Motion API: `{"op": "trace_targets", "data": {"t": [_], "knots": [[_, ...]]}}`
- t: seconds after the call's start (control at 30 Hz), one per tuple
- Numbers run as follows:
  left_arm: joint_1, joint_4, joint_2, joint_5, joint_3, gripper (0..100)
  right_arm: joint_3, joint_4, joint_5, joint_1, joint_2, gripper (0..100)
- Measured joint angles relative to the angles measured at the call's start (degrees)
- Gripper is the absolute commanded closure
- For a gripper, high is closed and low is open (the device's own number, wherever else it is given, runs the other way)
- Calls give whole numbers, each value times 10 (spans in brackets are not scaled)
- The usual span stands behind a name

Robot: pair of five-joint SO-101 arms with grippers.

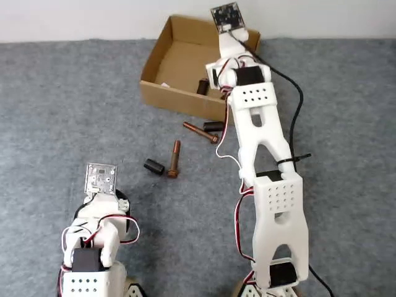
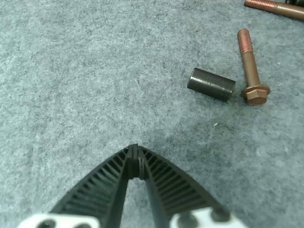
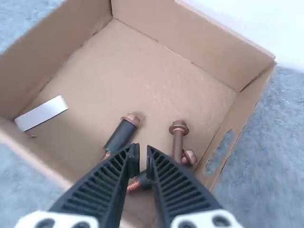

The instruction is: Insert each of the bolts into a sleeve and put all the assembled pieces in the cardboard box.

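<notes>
Right arm (image 1: 260, 124) stretched far over the box (image 1: 154, 62). Right fingers (image 3: 135, 154) hang above the box's near right corner, a crack apart, gripping nothing that we can see. On the box floor beneath them we count one sleeved piece (image 3: 121, 134) and a second bolt shank (image 3: 178, 140) beside it. More copper is partly hidden by the fingers, so we cannot tell the full count. A white strip (image 3: 41, 113) lies by the box's near left wall

Left arm (image 1: 93, 241) sits at the near left of the bench (image 1: 74, 111). Left fingers (image 2: 135, 152) are clenched tip to tip, empty, over bare bench

Loose on the bench, between the arms:
- near bolt (image 1: 175, 159), head toward us, with the near sleeve (image 1: 154, 166) just left of the head, on its side
- far bolt (image 1: 200, 132), close to the box's near wall, with the far sleeve (image 1: 214, 126) just beside it; we cannot tell whether they touch

We judge this the drop-off end of a cycle: some pieces are boxed and two pairs are not yet joined. The next move calls for the left fingers to release and straddle the near sleeve across its round flank, which may roll. The right arm would need to come back for the near bolt. The shank then has to line up with the bore before pushing in
</notes>
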Motion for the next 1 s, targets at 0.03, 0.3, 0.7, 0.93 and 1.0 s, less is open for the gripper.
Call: {"op": "trace_targets", "data": {"t": [0.03, 0.3, 0.7, 0.93, 1.0], "knots": [[0, 0, 0, 0, 0, 995, -19, 26, 0, -4, 0, 990], [0, 0, 0, 0, 0, 995, -141, 212, 0, -30, 0, 990], [0, 0, 0, 0, 0, 995, -193, 363, 132, -53, 0, 990], [0, 0, 0, 0, 0, 995, -183, 365, 213, -55, -1, 988], [0, 0, 0, 0, 0, 995, -151, 365, 217, -55, -2, 987]]}}
